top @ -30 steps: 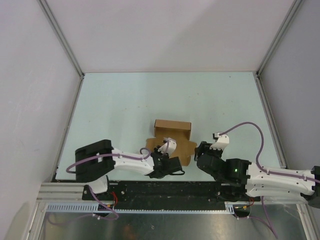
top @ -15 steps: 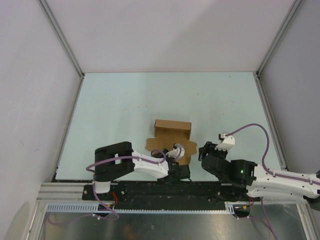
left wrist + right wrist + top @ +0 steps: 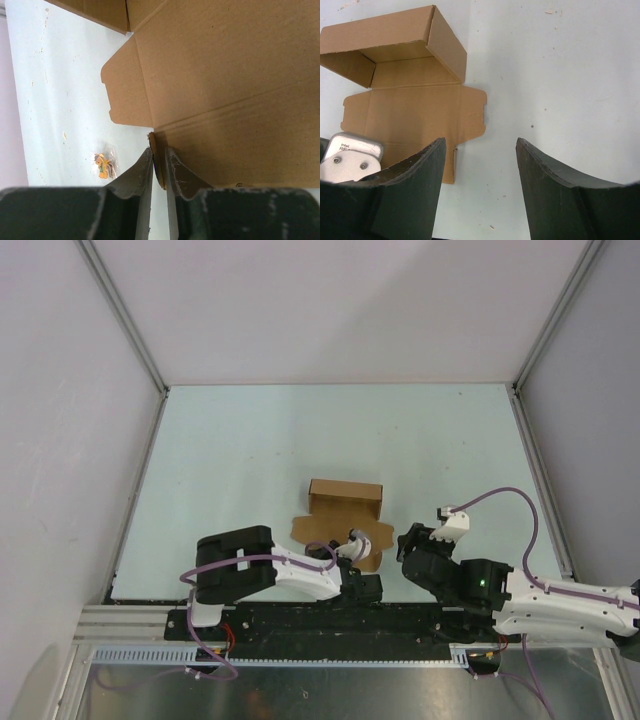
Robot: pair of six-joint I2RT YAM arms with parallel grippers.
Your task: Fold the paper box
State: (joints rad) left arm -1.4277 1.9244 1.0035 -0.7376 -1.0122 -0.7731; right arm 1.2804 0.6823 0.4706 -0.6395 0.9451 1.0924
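Note:
The paper box is brown cardboard, half formed: its far walls stand up and a flat panel with side tabs lies toward me. My left gripper is at the panel's near edge. In the left wrist view the left gripper is shut on the thin edge of the paper box. My right gripper is just right of the box, open and holding nothing. In the right wrist view the right gripper hangs over bare table, with the paper box to its left.
A small orange figure in a clear wrapper lies on the table left of the left fingers. The left arm's silver camera housing shows beside the box. White walls enclose the pale table, and a black rail runs along its near edge.
The left arm has swung right and drawn in along the near edge, and its jaws now pinch the box's near flap. The right gripper pulled back slightly and stays open.

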